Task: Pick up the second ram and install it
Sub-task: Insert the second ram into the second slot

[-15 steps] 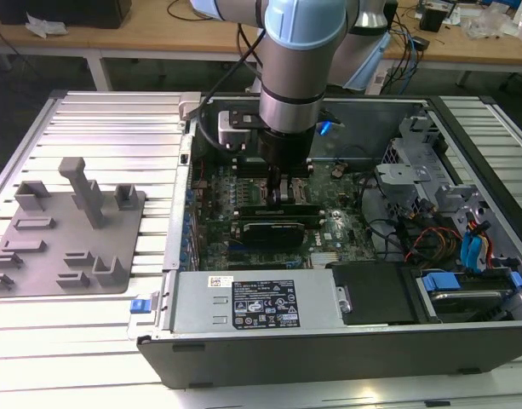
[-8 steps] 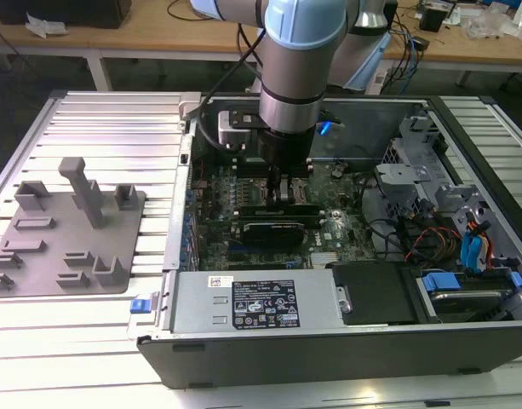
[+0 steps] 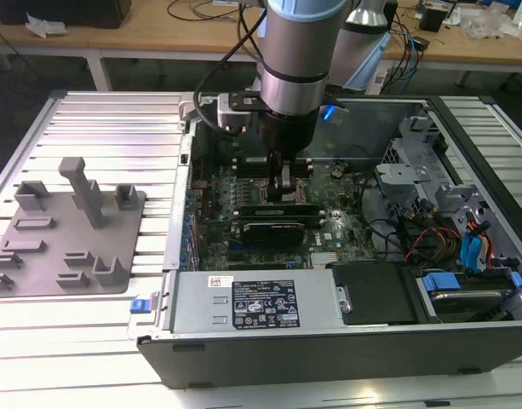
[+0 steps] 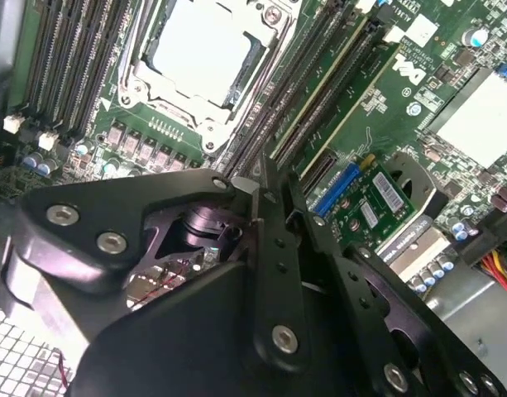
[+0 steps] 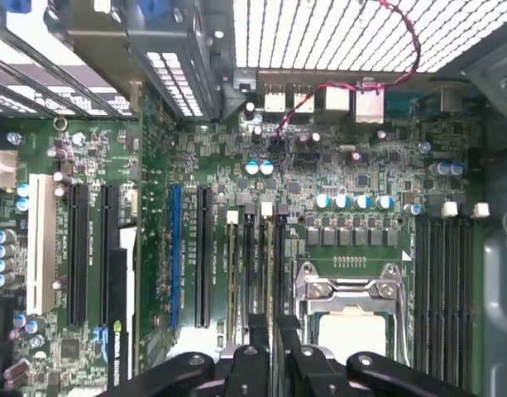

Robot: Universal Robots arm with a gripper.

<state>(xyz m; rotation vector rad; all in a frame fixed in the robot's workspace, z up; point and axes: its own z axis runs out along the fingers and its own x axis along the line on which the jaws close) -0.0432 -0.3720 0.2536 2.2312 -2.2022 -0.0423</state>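
Arm reaches down into the open black computer case (image 3: 329, 341) on the ribbed metal table (image 3: 90, 128). Black claw (image 3: 283, 186) sits low over the green motherboard (image 5: 336, 174), fingers (image 5: 261, 335) close together at the long black memory slots (image 5: 251, 265) beside the silver CPU socket (image 4: 199, 50). Cannot tell if it grips anything. A thin green memory stick cannot be made out with certainty between the fingers. Grey plastic fixture block (image 3: 69, 226) lies well apart, toward the exterior view's left.
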